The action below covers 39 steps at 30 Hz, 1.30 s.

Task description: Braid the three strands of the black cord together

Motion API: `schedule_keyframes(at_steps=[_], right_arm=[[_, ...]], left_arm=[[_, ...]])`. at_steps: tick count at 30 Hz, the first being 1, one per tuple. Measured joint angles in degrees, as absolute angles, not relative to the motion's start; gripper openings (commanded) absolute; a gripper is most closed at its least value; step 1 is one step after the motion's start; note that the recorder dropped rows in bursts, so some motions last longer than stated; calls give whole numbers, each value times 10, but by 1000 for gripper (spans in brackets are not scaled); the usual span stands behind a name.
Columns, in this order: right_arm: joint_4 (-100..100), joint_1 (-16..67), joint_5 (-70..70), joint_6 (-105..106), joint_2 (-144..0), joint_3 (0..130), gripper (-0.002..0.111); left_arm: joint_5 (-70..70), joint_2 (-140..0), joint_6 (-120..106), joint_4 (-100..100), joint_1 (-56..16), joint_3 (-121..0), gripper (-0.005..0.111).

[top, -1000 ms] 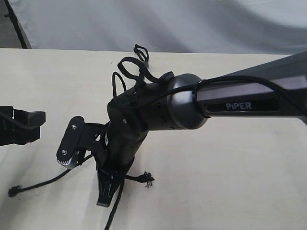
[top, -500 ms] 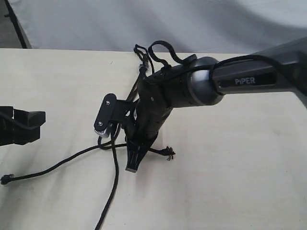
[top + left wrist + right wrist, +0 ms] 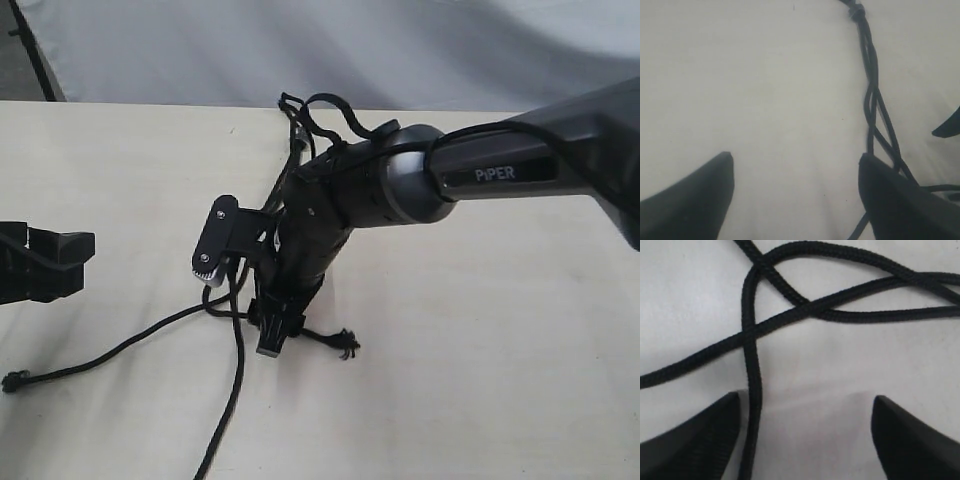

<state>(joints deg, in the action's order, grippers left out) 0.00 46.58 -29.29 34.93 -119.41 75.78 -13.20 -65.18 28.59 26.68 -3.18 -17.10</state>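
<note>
The black cord (image 3: 296,138) lies on the desk (image 3: 500,380), from the middle of the far edge toward the near edge. Close to its band the three strands (image 3: 871,100) cross only a few times. Further on they spread loose, so I judge the braid is hardly begun. The right pincer (image 3: 805,405) stands open over a crossing and grips nothing. The left pincer (image 3: 795,157) is open too, near the left edge.

A pale table (image 3: 500,380) with a black cord (image 3: 870,70) lying on it.
The cord lies flat on the cream top, starting near the top middle. One strand (image 3: 110,350) runs to the lower left, another goes to the bottom edge, and a short frayed tip (image 3: 346,343) rests near the middle.
</note>
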Motion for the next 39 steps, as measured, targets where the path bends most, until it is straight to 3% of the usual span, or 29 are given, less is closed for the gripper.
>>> schedule_keyframes(at_steps=[12,23,31,39], right_arm=[[0,465,-294,265,-940,719,76],[0,465,-97,179,-724,438,76],[0,465,17,143,-641,294,76],[0,465,31,132,-613,261,76]], left_arm=[[-132,-652,286,267,-32,-171,66],[-132,-652,286,267,-32,-171,66],[-132,-652,286,267,-32,-171,66],[-132,-652,286,267,-32,-171,66]])
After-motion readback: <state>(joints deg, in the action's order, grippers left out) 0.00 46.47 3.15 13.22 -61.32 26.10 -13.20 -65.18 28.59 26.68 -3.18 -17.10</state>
